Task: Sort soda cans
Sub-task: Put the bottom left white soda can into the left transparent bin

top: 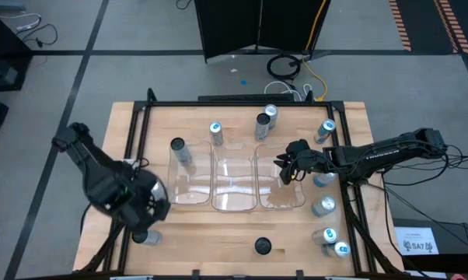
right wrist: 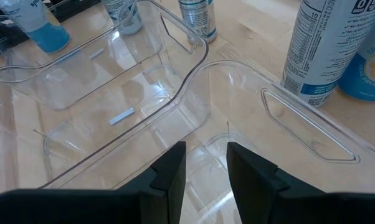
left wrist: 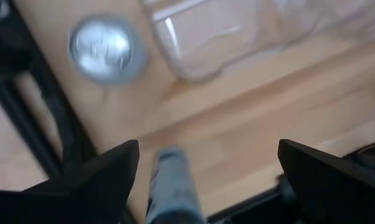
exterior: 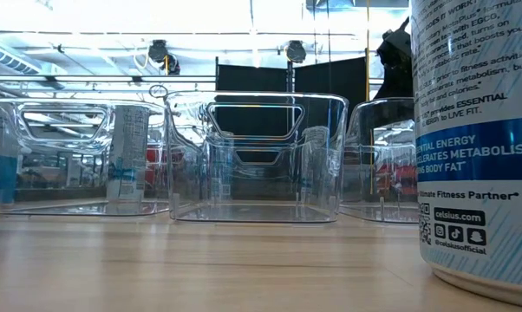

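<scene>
Nearest the table-level camera: one soda can [exterior: 478, 139], upright, filling the view's edge, printed label legible. Right gripper [right wrist: 206, 171]: fingers drawn nearly together with nothing between them, hovering over the right-hand clear tray [right wrist: 299, 124], just inside its near wall; from above it sits at that tray's upper right corner [top: 290, 167]. Left gripper [left wrist: 206, 168]: fingers spread wide, empty, poised above a can standing near the table's front left corner [left wrist: 172, 186], with an upright silver-topped can [left wrist: 103, 46] just beyond, beside the left tray's corner. Three trays [top: 234, 183] stand side by side at mid-table, apparently empty but for a can in the back part of the left one. Cans remaining outside: three along the far edge [top: 216, 132], a cluster down the right edge [top: 325, 206], one dark-topped at front centre [top: 263, 246]. Sorting is judged barely begun. Risks: the left gripper, descending on the standing can, may knock it off the front edge or nudge the upright neighbour over; the right gripper, low over the tray, may catch the wall and drag the tray into the adjacent cans; slim cans tip easily if pinched off-centre.
</scene>
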Tool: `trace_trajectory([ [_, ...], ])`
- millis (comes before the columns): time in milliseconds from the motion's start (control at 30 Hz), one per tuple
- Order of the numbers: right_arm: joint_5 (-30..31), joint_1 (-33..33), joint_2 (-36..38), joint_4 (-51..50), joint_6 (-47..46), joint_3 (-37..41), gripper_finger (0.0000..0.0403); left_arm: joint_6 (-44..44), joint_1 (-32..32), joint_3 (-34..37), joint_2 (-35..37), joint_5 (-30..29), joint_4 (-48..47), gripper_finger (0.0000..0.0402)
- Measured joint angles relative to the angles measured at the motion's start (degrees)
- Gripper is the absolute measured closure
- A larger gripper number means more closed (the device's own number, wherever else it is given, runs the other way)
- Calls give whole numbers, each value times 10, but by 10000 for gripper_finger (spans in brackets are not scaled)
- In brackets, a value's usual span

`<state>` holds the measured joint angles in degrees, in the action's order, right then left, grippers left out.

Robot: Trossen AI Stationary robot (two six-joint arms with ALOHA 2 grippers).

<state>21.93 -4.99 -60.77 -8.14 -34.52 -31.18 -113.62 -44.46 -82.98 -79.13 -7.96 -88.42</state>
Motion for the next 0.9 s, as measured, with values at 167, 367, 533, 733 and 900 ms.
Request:
trace_trajectory([
  [167, 0, 0, 0, 0, -16, 0, 296, -16, -38, 0, -34, 15, -12, 11],
  [367, -25, 0, 0, 0, -24, 0, 296, -22, -61, 7, -65, 20, -14, 11],
  [533, -28, 0, 0, 0, -24, 0, 296, -60, -86, 45, -67, 52, 11, 11],
  [733, -28, 0, 0, 1, -24, 0, 296, -91, -110, 66, -67, 62, 79, 11],
  [900, -28, 0, 0, 2, -24, 0, 296, -100, -113, 73, -67, 78, 87, 11],
])
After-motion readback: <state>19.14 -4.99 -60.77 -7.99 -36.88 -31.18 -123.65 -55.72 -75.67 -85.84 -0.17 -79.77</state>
